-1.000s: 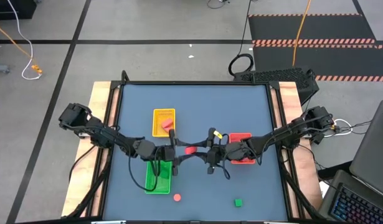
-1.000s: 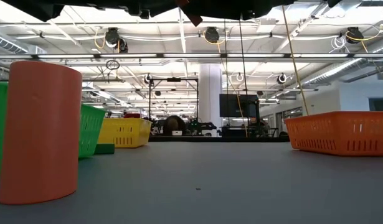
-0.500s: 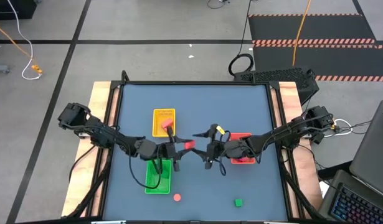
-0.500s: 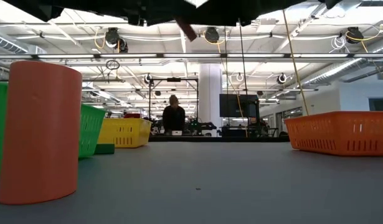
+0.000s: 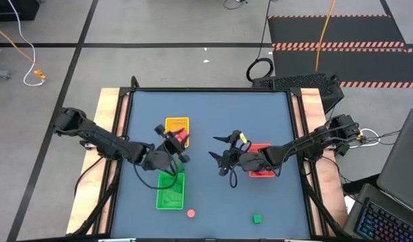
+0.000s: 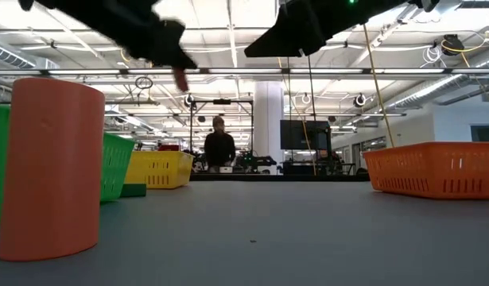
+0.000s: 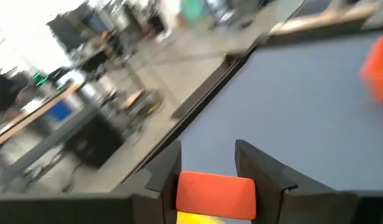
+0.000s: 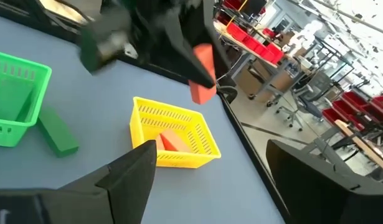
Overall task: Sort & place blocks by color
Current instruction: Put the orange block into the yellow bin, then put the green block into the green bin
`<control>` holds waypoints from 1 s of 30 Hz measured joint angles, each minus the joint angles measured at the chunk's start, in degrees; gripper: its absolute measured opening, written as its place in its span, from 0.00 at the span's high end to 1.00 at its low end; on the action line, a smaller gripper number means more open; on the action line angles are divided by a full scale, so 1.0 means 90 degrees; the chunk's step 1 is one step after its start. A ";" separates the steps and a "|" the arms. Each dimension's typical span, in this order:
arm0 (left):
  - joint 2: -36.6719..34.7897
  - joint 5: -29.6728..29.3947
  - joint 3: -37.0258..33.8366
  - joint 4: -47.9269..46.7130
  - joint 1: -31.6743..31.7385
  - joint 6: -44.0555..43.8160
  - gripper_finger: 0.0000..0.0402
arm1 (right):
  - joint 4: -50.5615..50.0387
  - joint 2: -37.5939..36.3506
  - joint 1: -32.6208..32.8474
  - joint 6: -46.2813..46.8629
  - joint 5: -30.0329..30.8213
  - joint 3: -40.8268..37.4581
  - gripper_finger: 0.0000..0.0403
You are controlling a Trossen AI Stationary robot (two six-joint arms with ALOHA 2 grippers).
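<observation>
Salmon block (image 7: pixel 216 194) sits clamped between the left gripper's (image 5: pixel 176 142) fingers, above the yellow tray (image 5: pixel 172 124); the right gripper (image 5: pixel 221 149) hangs spread and empty near mid-table.

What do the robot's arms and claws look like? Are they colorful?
Mostly not. Both arms are dark, almost black, thin and jointed, with black cables looping beside them. The left gripper and right gripper each have two dark, blocky, pointed fingers. The only bright bit is a small yellow tag on the right arm.
</observation>
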 joint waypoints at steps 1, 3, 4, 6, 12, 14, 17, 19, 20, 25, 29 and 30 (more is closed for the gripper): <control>-0.0002 -0.0042 0.0000 -0.0358 0.0077 -0.0318 0.68 | 0.0000 0.0000 0.0000 0.0041 0.0000 0.0000 0.27; -0.0012 -0.0049 0.0000 -0.1155 0.0253 -0.1038 0.68 | -0.0002 0.0000 -0.0002 0.0063 0.0000 0.0000 0.27; -0.0011 0.0007 0.0000 -0.1539 0.0351 -0.1412 0.68 | -0.0002 0.0000 -0.0002 0.0063 0.0000 0.0000 0.27; -0.0007 0.0303 0.0000 -0.2205 0.0562 -0.2114 0.68 | -0.0001 0.0000 0.0000 0.0063 -0.0002 0.0000 0.27; -0.0010 0.1600 0.0000 -0.2581 0.0977 -0.2797 0.68 | -0.0002 0.0000 0.0000 0.0063 -0.0002 0.0000 0.27; -0.0007 0.2019 0.0000 -0.2609 0.1099 -0.3012 0.68 | -0.0002 0.0000 0.0000 0.0063 -0.0002 0.0000 0.27; -0.0007 0.2455 0.0000 -0.2687 0.1274 -0.3428 0.66 | -0.0002 0.0000 0.0000 0.0063 -0.0004 0.0000 0.27; -0.0007 0.2593 0.0000 -0.2763 0.1342 -0.3605 0.61 | -0.0002 0.0000 0.0000 0.0063 -0.0004 0.0000 0.27; -0.0007 0.2642 0.0000 -0.2816 0.1361 -0.3676 0.59 | -0.0002 0.0000 0.0000 0.0063 -0.0005 0.0000 0.27; -0.0007 0.3104 0.0000 -0.3010 0.1391 -0.3831 0.52 | -0.0002 0.0000 0.0000 0.0063 -0.0005 0.0000 0.27; -0.0007 0.3385 0.0000 -0.3028 0.1386 -0.3836 0.50 | -0.0002 0.0000 0.0000 0.0063 -0.0006 0.0000 0.27; -0.0007 0.3385 0.0000 -0.3028 0.1386 -0.3835 0.50 | -0.0002 0.0000 0.0000 0.0063 -0.0006 0.0000 0.27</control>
